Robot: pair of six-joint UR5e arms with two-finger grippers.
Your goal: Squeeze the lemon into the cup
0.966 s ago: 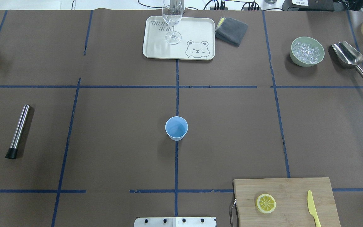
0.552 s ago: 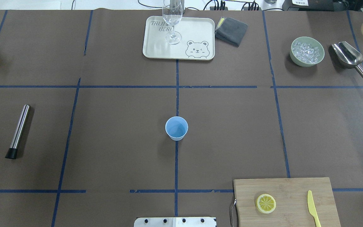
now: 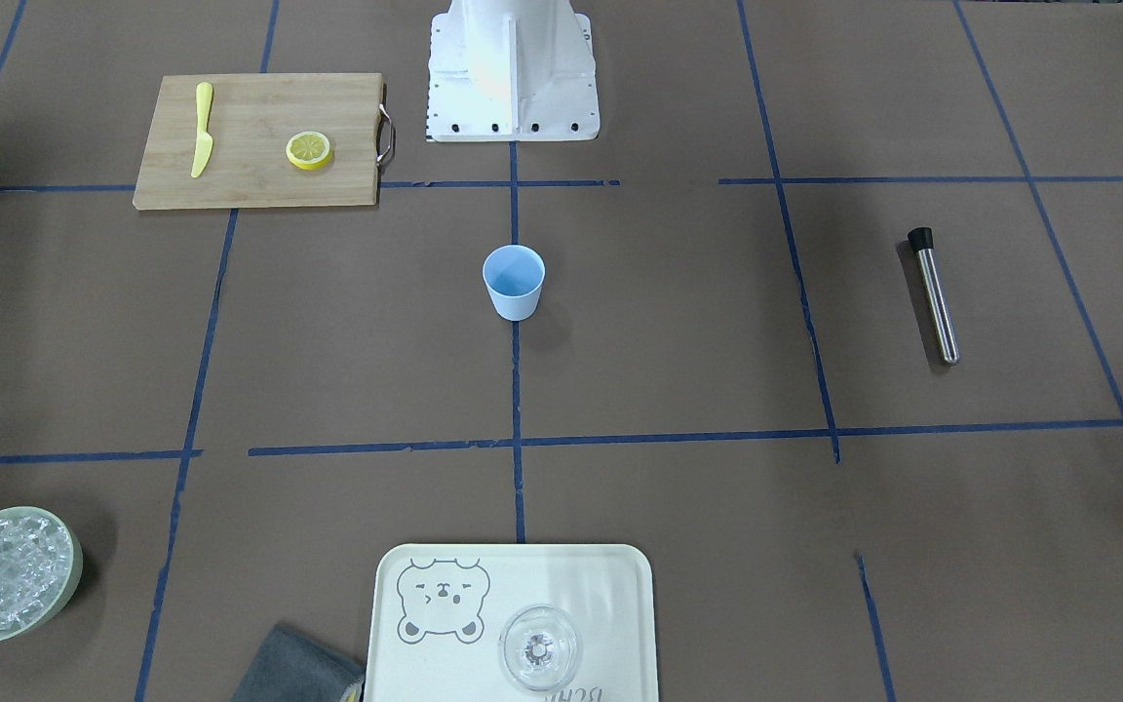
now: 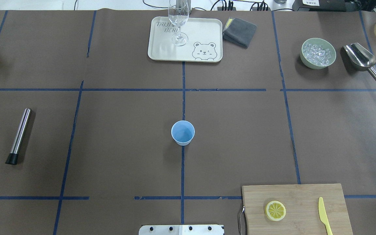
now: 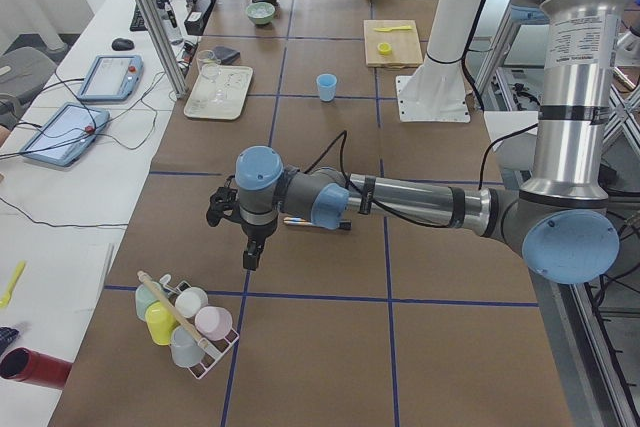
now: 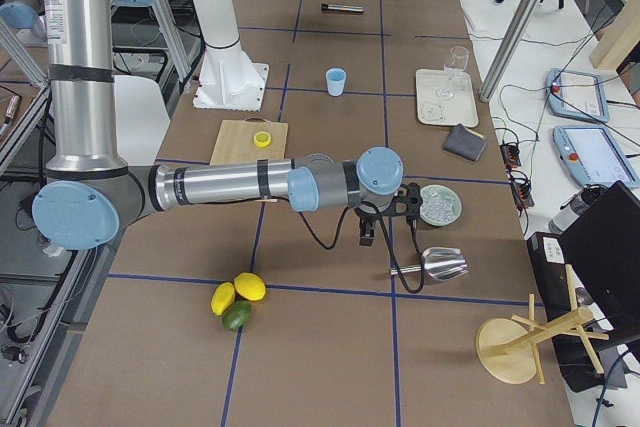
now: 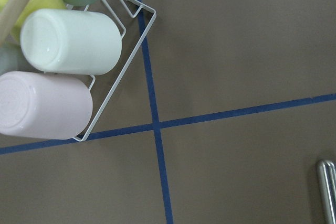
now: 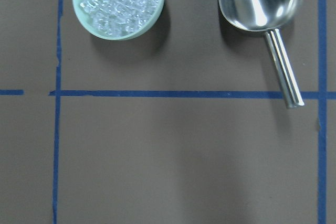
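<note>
- One lemon (image 4: 275, 210) slice lies flat, face up, on the cutting board (image 4: 305, 195) at the near right of the bench (image 4: 126, 147), beside the yellow knife (image 4: 324, 215) and free to pick.
- Upright at the centre, the cup (image 4: 182, 132) shows its open mouth, ready for juice.
- Out at the far right, the right gripper (image 6: 366, 237) hangs by the ice bowl (image 6: 440, 204); the left gripper (image 5: 250, 252) hangs by the cup rack (image 5: 185, 322) at the left end. I cannot tell whether either is apart or together.
- Nothing is grasped yet, I judge; the right arm looks better placed for the lemon.

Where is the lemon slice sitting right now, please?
In the overhead view, the lemon slice lies on the wooden cutting board at the near right, left of the yellow knife.
</note>
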